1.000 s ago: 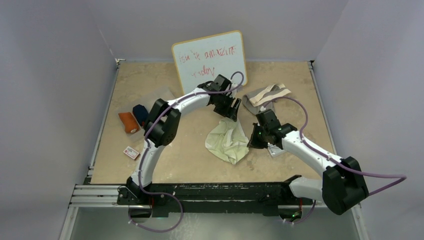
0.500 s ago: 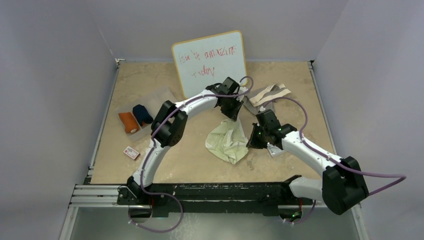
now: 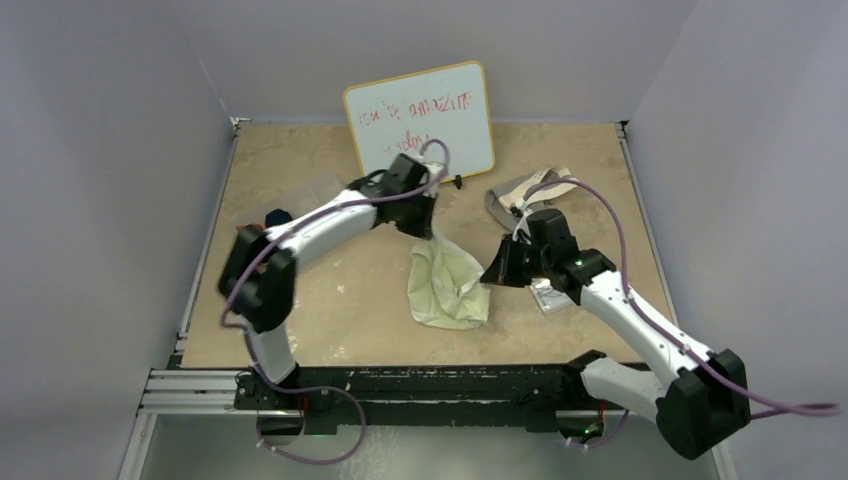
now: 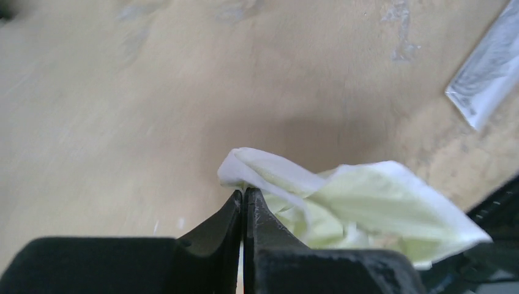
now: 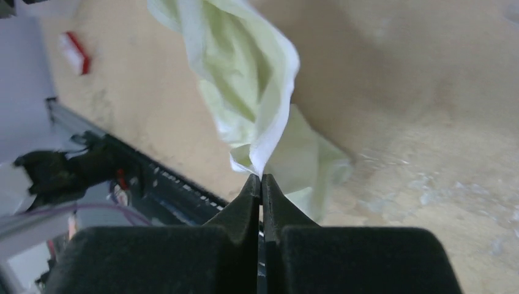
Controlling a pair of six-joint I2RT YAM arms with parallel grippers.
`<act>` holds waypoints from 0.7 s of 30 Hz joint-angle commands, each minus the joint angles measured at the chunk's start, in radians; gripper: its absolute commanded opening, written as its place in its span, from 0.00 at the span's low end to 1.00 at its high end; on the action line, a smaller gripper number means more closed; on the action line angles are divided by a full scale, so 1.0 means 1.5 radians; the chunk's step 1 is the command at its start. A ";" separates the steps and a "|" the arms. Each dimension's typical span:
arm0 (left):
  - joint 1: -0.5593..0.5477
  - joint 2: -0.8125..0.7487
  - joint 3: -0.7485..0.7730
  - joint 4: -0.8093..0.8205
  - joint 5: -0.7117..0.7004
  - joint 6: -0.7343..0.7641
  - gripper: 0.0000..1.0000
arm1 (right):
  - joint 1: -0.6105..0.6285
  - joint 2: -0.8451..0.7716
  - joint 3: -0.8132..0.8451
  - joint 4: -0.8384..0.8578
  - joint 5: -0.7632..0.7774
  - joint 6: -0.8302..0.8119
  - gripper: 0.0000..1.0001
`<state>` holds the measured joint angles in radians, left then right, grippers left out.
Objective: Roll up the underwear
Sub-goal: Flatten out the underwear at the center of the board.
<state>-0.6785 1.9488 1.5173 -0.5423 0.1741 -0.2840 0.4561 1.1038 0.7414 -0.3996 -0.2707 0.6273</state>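
The pale cream underwear (image 3: 445,285) hangs crumpled between both grippers above the table's middle. My left gripper (image 3: 425,232) is shut on its far upper edge; in the left wrist view the fingertips (image 4: 244,193) pinch a white fold of the cloth (image 4: 367,202). At the cloth's right side, my right gripper (image 3: 492,275) is shut on a corner, and in the right wrist view the tips (image 5: 261,179) clamp the white hem of the cloth (image 5: 245,73). The grey underwear with a beige waistband (image 3: 520,195) lies flat at the back right.
A whiteboard (image 3: 420,115) leans against the back wall. A silvery packet (image 3: 547,297) lies under the right forearm, also seen as a packet (image 4: 486,76) from the left wrist. A small red-and-white card (image 5: 74,53) lies on the left. The left arm's elbow (image 3: 255,285) covers the left side.
My left gripper closed on the cream underwear's far edge and pulled it left and up as the arm swung left. The right gripper rose with its corner, and the cloth bunched narrower.
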 commanded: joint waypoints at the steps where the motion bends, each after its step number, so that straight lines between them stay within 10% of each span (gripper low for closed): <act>1: 0.048 -0.242 -0.156 0.026 -0.037 -0.112 0.00 | -0.003 -0.071 0.033 0.039 -0.162 -0.069 0.00; 15: 0.052 -0.694 -0.298 -0.202 -0.103 -0.317 0.00 | -0.004 -0.191 0.123 0.023 -0.447 -0.118 0.00; 21: 0.054 -0.587 -0.311 -0.218 -0.080 -0.316 0.00 | -0.009 -0.017 0.176 -0.100 -0.129 -0.093 0.00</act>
<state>-0.6006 0.9176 1.0492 -0.8207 0.0498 -0.7326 0.4526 0.8738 0.9382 -0.3962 -0.7776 0.4641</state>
